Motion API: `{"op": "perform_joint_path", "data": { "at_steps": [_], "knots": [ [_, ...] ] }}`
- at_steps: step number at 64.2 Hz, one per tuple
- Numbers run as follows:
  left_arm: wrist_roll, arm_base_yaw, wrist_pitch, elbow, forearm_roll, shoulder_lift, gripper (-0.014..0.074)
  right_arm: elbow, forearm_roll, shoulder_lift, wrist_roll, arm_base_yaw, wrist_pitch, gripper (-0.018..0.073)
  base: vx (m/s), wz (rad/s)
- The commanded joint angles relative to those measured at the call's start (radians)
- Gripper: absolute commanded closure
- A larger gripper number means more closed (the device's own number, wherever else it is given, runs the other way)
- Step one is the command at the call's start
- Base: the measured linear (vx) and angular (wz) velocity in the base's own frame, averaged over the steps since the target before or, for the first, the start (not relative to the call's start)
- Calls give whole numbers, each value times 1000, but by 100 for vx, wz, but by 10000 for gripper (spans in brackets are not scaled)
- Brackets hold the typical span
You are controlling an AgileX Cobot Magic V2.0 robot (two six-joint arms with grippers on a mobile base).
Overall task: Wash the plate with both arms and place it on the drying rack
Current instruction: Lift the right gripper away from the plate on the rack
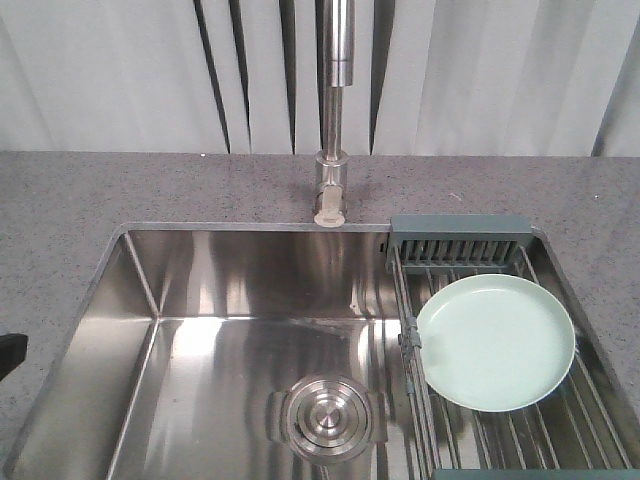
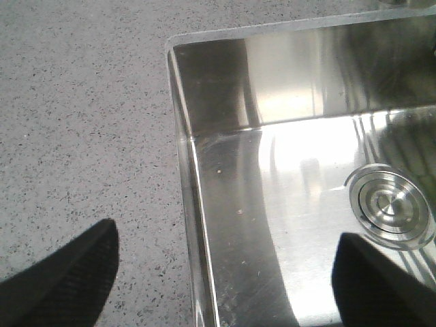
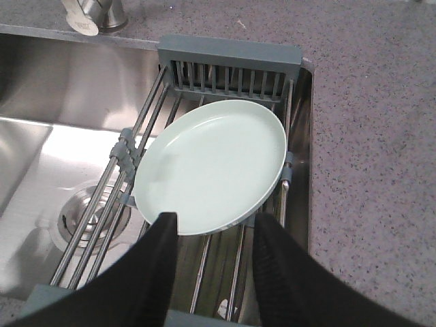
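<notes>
Plate: we are seeing the plate [image 3: 212,163] lying flat on the drying rack [image 3: 228,65], just ahead of our right gripper [image 3: 212,235]; it is likely resting there because the rods span the sink [image 1: 200,290] and let water drain.
Right pincer: we are holding it open and empty, its fingers [image 3: 163,238] short of the plate's near rim.
Left pincer: our left gripper [image 2: 225,272] is gaping wide with nothing in it, one tip over the countertop [image 2: 75,122], the other over the basin.
Views: the front and right wrist views are showing the faucet [image 1: 335,110]; only the wrist views are showing the fingertips.
</notes>
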Motion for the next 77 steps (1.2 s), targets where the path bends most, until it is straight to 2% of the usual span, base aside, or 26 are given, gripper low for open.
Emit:
{"op": "perform_joint_path", "data": {
  "at_steps": [1,77],
  "knots": [
    [-7,1,-66,-28,-9,0,4,5,-6,-30,0,2,-58,282,0,0],
    [-7,1,-66,-28,-9,0,4,8,-8,-38,-10,2,-49,282,0,0]
  ]
}}
